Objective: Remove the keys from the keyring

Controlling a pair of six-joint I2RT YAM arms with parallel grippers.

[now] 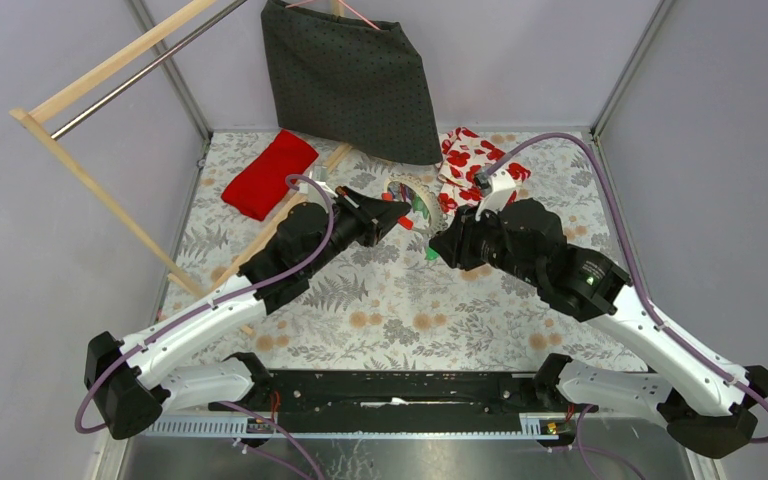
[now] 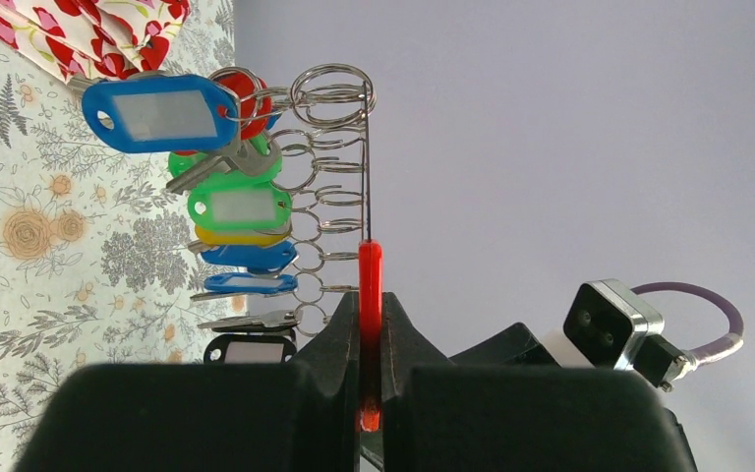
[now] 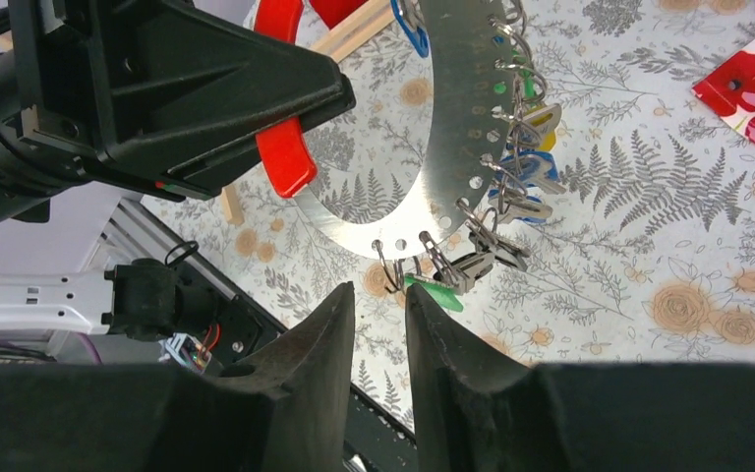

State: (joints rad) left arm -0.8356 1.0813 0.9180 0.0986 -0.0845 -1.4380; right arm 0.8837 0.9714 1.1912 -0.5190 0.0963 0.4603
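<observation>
**Keyring held aloft as second pincer closes in on lowest key**

The keyring (image 3: 449,128), a thin perforated metal band, is seen raised above the flowered bench (image 1: 410,300), clamped at its red section (image 3: 285,157) by the fully closed left pincer (image 2: 371,307). The keys (image 2: 228,206) are strung down one side of it. Each is hung on its own small split ring (image 2: 332,93), with blue, green, yellow and black plastic heads fanned outward.

The right pincer (image 3: 378,295) is shown just beneath the band's lowest holes. Its jaws are parted by a narrow gap and nothing is held between them. A green tag (image 3: 437,293) is dangling close beside its tips.

The band is judged to be stiff and light, so little sag is expected while it is gripped at the red part. The keys are judged loose and apt to swing when nudged, and their bare metal blades and wire rings are likely to be slippery and too thin for a sure hold. A flat plastic head, taken across its faces near the split ring, is thought the better purchase. The split rings are expected to be springy and to resist being worked open, so a firm pull against the clamped band would probably be needed.
</observation>
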